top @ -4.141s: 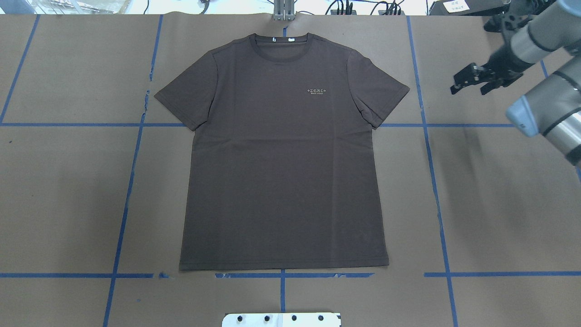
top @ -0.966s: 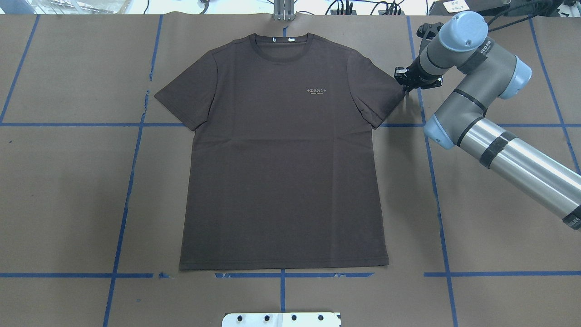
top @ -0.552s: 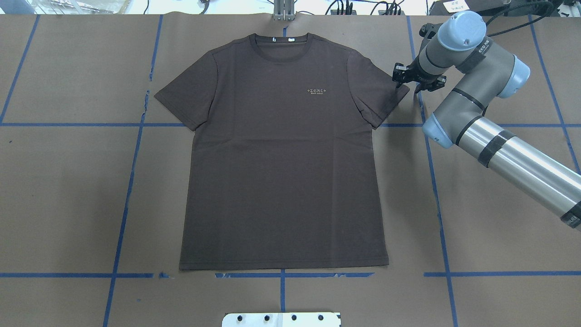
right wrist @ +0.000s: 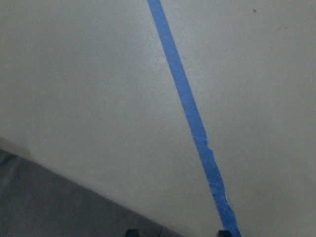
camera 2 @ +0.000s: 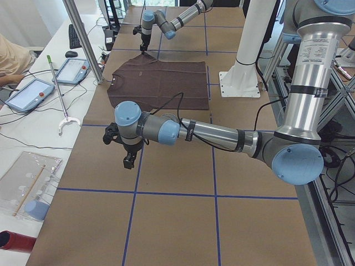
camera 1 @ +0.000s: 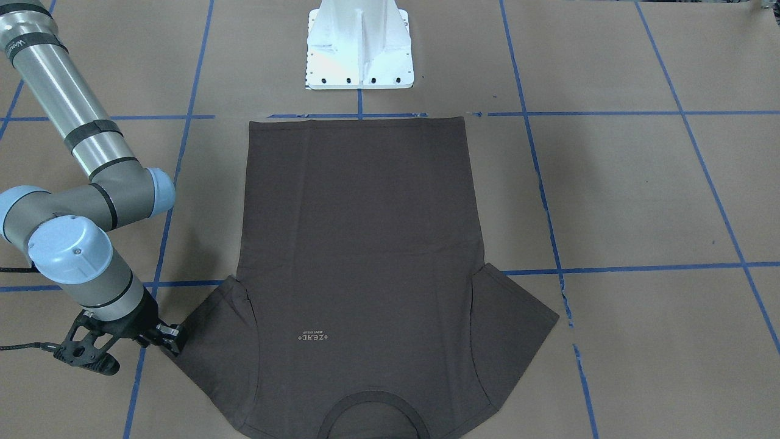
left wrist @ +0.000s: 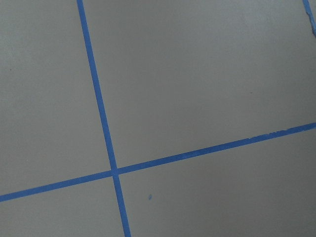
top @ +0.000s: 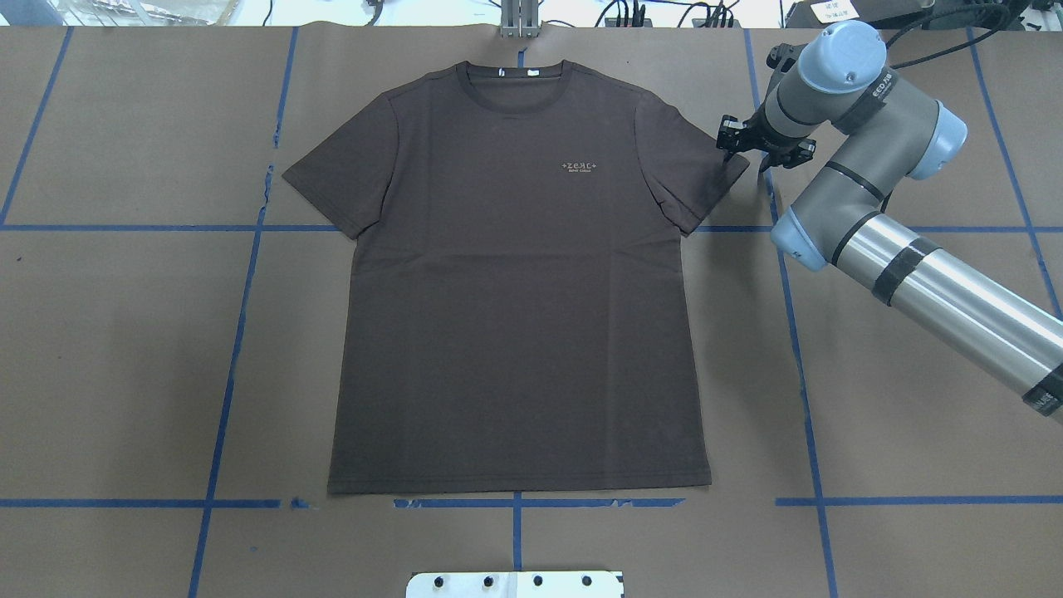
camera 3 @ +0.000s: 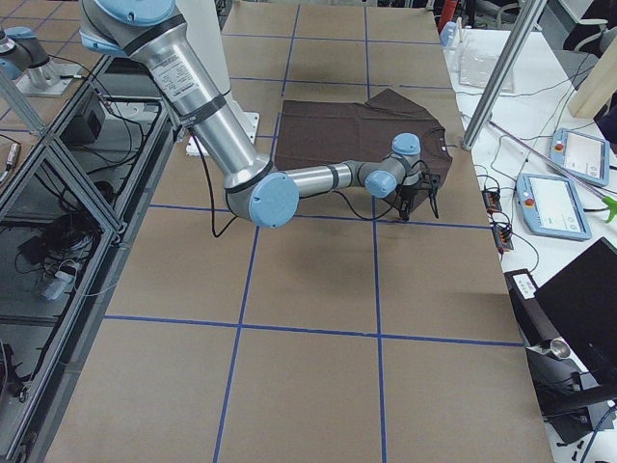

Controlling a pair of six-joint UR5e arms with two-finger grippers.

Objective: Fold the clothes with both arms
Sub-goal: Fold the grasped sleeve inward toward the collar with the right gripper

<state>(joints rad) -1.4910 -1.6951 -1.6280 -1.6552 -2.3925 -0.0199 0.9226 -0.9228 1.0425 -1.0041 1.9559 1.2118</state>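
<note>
Overhead exterior: T-shirt (top: 515, 332) flat on blue-taped brown table (top: 124, 374).

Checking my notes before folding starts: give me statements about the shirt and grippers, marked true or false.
1. The dark brown-grey short-sleeved cotton T-shirt lies flat and unfolded on the brown paper-covered table. True.
2. The shirt's hem faces the white pedestal base, the ribbed collar away. True.
3. The black two-finger right gripper is at the hem. False: it is at a sleeve tip.
4. The right gripper's jaws are shut. False: they stand apart.
5. The black left gripper hangs over bare paper, off the shirt. True.
</note>
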